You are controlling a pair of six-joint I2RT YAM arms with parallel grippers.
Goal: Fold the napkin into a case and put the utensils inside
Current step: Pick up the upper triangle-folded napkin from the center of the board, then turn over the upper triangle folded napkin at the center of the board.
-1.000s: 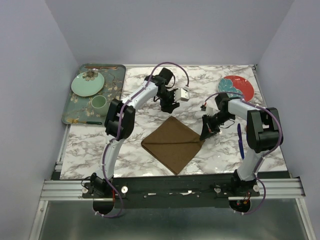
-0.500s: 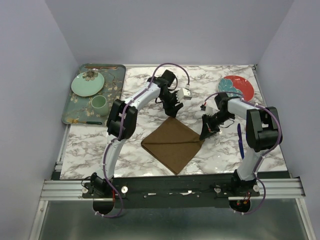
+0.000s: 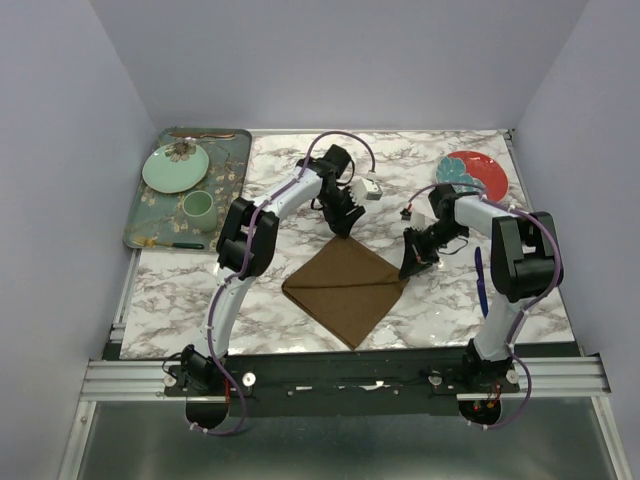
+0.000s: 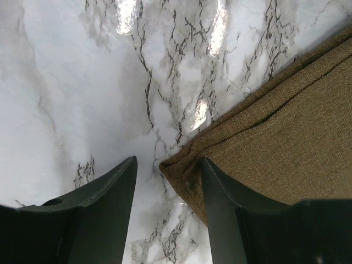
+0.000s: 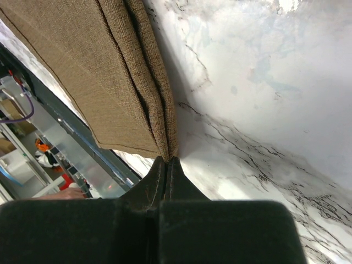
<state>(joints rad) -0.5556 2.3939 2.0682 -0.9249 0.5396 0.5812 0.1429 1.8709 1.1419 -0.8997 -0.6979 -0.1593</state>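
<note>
Brown cloth napkin (image 3: 345, 285), folded into a layered square, lies as a diamond on the white marbled surface (image 3: 440, 310) between my two arms, near the front edge. My left hand (image 3: 342, 222) has dropped in the last second from a hover farther back and now sits at the cloth's far corner. The left wrist view shows that hand (image 4: 168, 165) released: its dark fingers are spread to either side of the corner of the weave (image 4: 264, 143), gripping nothing. Whether the fingertips touch the surface I cannot tell.

My right hand (image 3: 410, 268) has not moved. It remains clenched on the napkin's right corner. Its own camera shows the fingertips (image 5: 168, 160) pressed together on the stacked edges of the cloth (image 5: 110, 66), which has not shifted.

I judge that the next fold is being set up, with one corner pinned and the other about to be taken. The cloth is a folded square, not yet the narrow pouch the task wants. No utensil has been touched. The blue-handled stick (image 3: 481, 283) lies on the surface to the right of the napkin, by my right arm. A thin copper-brown piece (image 3: 200, 133), probably the second utensil, rests at the far rim of the dark green floral tray (image 3: 235, 165), well apart.
</note>
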